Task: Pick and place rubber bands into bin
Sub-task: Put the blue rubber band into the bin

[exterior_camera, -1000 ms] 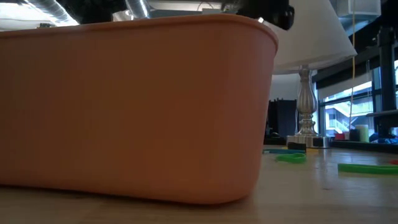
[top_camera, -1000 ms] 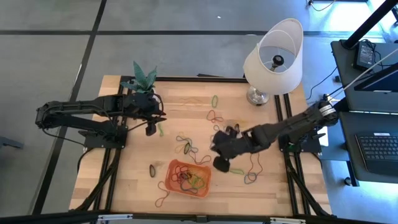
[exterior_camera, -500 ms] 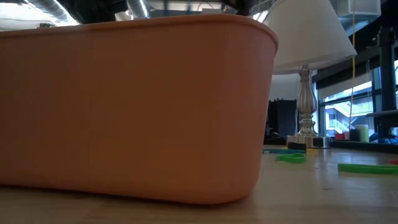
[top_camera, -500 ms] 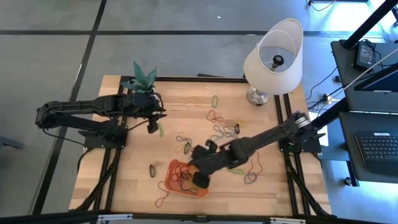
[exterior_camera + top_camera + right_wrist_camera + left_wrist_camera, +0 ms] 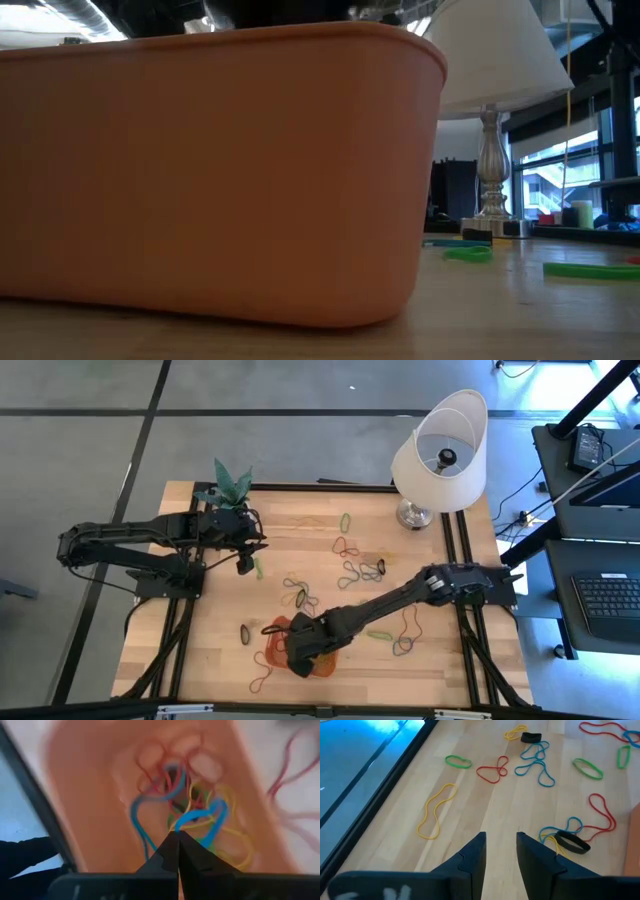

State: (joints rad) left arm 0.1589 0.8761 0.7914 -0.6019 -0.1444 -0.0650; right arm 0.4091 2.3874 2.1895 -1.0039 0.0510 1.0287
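Overhead, the pale wooden bench (image 5: 210, 650) with its black frame carries everything. Its biggest item is the white-shaded lamp on a silver foot (image 5: 440, 452) at the far right corner, with a small green-leafed plant (image 5: 228, 488) at the far left corner.

Near the front edge sits the bin (image 5: 220, 170), a shallow orange plastic tray with rounded corners; its plain wall fills most of the low view and bears no writing. Inside it lies a tangle of rubber bands (image 5: 192, 805): thin loops in blue, red, yellow and green, overlapping one another.

Above the bin hangs the right hand (image 5: 177, 842), its two dark fingers pressed together at the tips; whether a band is caught between them cannot be told.

By the plant, well apart from the bin, waits the left hand (image 5: 500, 847), fingers a little apart with nothing between them, over bare wood.

More loose bands (image 5: 535, 757) are scattered across the middle of the bench: a long yellow loop, a green oval, a red figure-eight, a blue twist and a short black band.
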